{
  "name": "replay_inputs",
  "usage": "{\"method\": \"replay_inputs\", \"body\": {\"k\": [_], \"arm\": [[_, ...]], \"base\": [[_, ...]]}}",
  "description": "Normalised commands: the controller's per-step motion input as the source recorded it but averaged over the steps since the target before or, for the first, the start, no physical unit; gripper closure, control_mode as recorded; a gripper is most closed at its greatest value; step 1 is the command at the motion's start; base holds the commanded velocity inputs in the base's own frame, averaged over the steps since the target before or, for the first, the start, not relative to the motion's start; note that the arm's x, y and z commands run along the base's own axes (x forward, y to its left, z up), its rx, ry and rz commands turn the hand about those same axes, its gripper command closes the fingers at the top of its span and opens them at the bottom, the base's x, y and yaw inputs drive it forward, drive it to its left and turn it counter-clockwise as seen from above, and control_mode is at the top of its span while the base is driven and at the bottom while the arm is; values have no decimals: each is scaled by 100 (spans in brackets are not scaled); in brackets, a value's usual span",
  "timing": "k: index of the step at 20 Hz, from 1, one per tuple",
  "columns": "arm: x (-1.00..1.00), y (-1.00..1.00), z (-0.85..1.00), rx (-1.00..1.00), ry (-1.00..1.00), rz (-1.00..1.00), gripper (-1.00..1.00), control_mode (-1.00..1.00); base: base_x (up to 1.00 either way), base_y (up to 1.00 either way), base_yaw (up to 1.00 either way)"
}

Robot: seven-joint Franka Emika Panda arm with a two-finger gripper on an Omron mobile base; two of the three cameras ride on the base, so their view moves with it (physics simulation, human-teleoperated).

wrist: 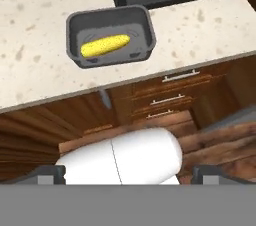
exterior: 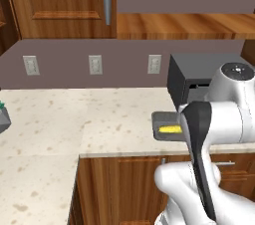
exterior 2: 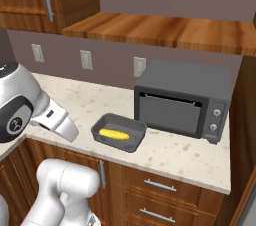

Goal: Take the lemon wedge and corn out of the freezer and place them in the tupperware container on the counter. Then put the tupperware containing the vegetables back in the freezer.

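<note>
Left base view first: the arm's white body blocks much of the right side. Past it, the tupperware container (exterior: pixel 164 125) peeks out on the cream speckled tabletop (exterior: pixel 99 114), with just a strip of the corn (exterior: pixel 170 129) showing yellow inside it. The dark toaster oven (exterior: pixel 199 77) sits just behind the container. Three wall outlets (exterior: pixel 95 64) line the backsplash, and a wooden upper cabinet (exterior: pixel 60 2) hangs above.

Over to the right base view, and here the container (exterior 2: pixel 119 132) is in full sight, near the front edge of the tabletop (exterior 2: pixel 75 102). The corn (exterior 2: pixel 115 134) lies flat along its floor. The toaster oven (exterior 2: pixel 182 101) stands just beside the container, to its right and behind, door and two knobs showing. Drawers (exterior 2: pixel 160 185) run below the tabletop edge.

Hand view now, looking down from off the tabletop's edge: the container (wrist: pixel 111 36) sits up top with the corn (wrist: pixel 105 45) lying diagonally inside. The end effector (wrist: pixel 128 175) has its two dark fingertips (wrist: pixel 47 174) standing wide apart at the bottom corners, nothing between them, well apart from the container.
</note>
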Motion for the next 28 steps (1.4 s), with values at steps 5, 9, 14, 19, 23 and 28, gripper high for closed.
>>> {"method": "replay_inputs", "body": {"k": [5, 9, 14, 19, 23, 28], "arm": [[-50, -3, 16, -18, 0, 20, -100, -100], [0, 0, 0, 0, 0, 0, -100, 100], [0, 0, 0, 0, 0, 0, -100, 100], [0, 0, 0, 0, 0, 0, -100, 100], [0, 0, 0, 0, 0, 0, -100, 100], [0, 0, 0, 0, 0, 0, -100, 100]], "base": [[0, 0, 0], [-83, -1, 3], [-100, -13, -1], [-99, -60, -7], [-49, -100, -4], [-14, -100, 0]]}}
